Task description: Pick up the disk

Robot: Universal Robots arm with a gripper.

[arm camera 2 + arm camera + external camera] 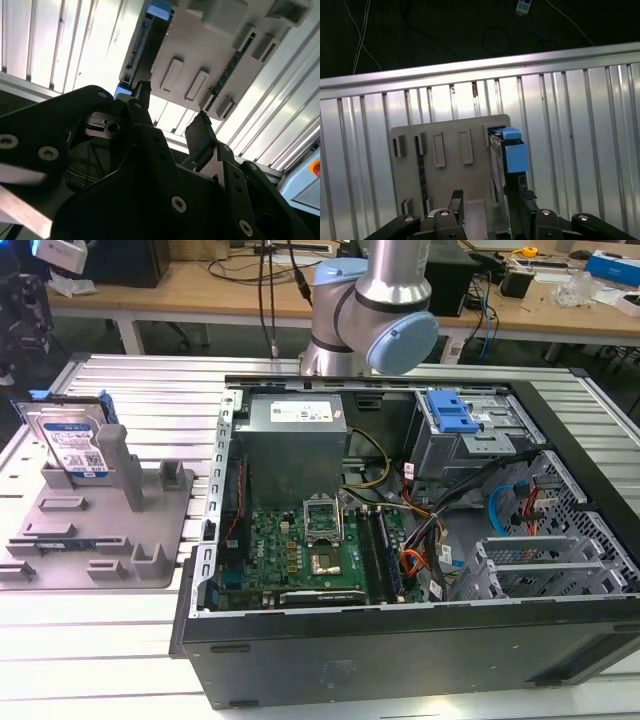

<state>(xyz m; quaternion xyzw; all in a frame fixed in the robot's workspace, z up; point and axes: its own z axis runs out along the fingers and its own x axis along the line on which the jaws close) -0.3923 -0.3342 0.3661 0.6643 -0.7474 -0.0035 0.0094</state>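
The disk [70, 440] is a silver drive with a blue-and-white label and blue side rails. It stands on edge in the grey holder [100, 530] at the exterior view's left. In the first wrist view the disk [512, 152] is edge-on with a blue rail, on the grey holder [445, 135]. My gripper [489, 200] hangs well above them, open, with nothing gripped. In the second wrist view the black fingers [142, 95] stand apart before the holder [210, 45] and the disk's edge [150, 40].
An open computer case [400, 520] lies at the centre and the exterior view's right, with a motherboard, cables and a blue drive-cage latch [452, 412]. The arm [370, 310] stands behind the case. Everything rests on a ribbed metal table [120, 640]. Benches with clutter lie beyond.
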